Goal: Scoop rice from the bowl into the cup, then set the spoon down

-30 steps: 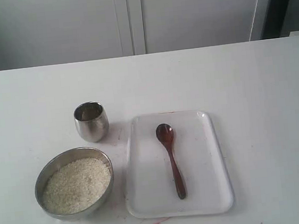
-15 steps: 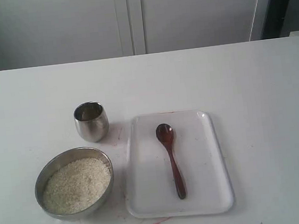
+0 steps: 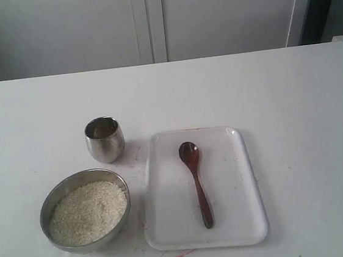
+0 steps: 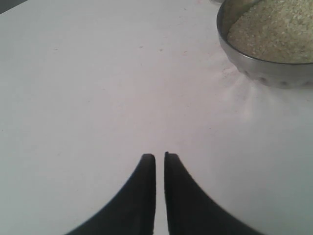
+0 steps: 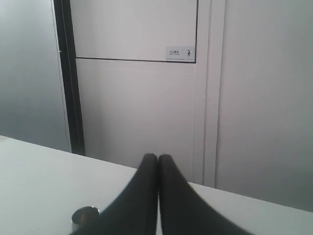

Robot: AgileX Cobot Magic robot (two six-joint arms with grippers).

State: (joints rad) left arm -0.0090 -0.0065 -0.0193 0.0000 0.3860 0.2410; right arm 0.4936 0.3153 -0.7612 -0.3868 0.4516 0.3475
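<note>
The wooden spoon [image 3: 196, 184] lies on the tray [image 3: 233, 189], three o'clock from the steel bowl [image 3: 61, 190]. Left hand [image 4: 160, 155] is slightly open, right hand [image 5: 157, 156] is closed, both empty.

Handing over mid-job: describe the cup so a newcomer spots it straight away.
In the exterior view, find the white tray on the white table. Just left of its upper left corner stands the cup, a small shiny steel tumbler. The steel bowl below it is much wider and holds rice.

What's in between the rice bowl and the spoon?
In the exterior view, only a narrow strip of white table, then the white tray, its raised edge and bare floor. The spoon lies on that tray; the bowl sits beside it.
</note>
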